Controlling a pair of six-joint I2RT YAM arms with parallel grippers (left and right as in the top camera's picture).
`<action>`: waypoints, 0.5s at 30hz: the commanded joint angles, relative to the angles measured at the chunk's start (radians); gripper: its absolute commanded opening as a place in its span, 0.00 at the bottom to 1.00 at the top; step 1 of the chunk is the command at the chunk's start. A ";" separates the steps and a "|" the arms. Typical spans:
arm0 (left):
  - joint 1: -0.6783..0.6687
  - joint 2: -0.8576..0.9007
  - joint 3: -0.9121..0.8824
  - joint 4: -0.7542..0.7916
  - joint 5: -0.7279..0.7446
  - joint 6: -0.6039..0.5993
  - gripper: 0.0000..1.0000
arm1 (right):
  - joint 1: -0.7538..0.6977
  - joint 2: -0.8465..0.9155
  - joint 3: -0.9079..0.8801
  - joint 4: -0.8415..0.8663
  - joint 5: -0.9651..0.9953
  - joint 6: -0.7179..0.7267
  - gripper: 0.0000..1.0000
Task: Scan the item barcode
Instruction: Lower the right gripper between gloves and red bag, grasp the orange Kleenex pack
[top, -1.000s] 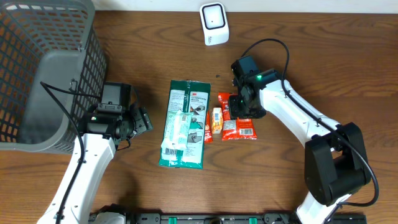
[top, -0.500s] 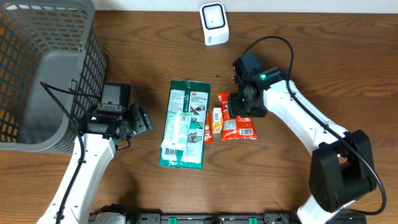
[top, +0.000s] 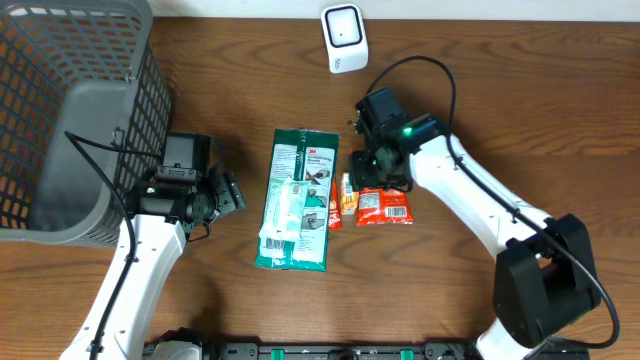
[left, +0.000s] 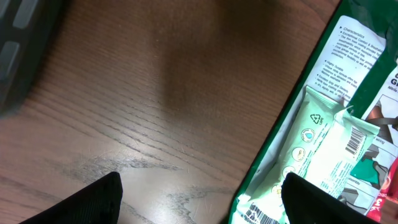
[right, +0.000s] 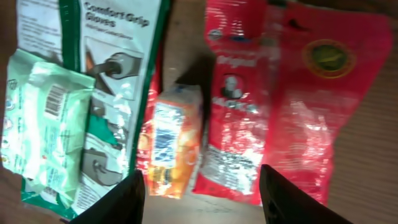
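Standing by the wooden table (top: 540, 90), I saw at the far left a grey plastic basket (top: 70, 110) with walls of open grid. Beside it the left gripper (top: 225, 195) hung over bare wood grain, its dark jaws spread wide and holding nothing. In the middle lay a long, flat green glove package (top: 297, 160), glossy. On it rested a pale green wipes packet (top: 283, 215), soft and crinkled, with a barcode printed near one end. Just to the right lay a narrow red packet, then a small orange packet and a wider red pouch (right: 323, 106) of shiny wrinkled film. The right gripper (right: 202, 199) hovered above the orange and red packets, its jaws released and apart, gripping none of them. The white scanner (top: 343, 38), boxy with rounded corners, stood at the far edge, well apart from the packets.
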 joint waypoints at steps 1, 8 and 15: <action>0.004 0.002 0.010 -0.003 -0.016 -0.002 0.83 | 0.037 -0.015 0.013 0.014 0.038 0.034 0.56; 0.004 0.002 0.010 -0.003 -0.016 -0.002 0.82 | 0.100 -0.015 0.003 0.037 0.142 0.070 0.55; 0.004 0.002 0.010 -0.003 -0.016 -0.002 0.82 | 0.146 -0.002 -0.006 0.053 0.220 0.144 0.54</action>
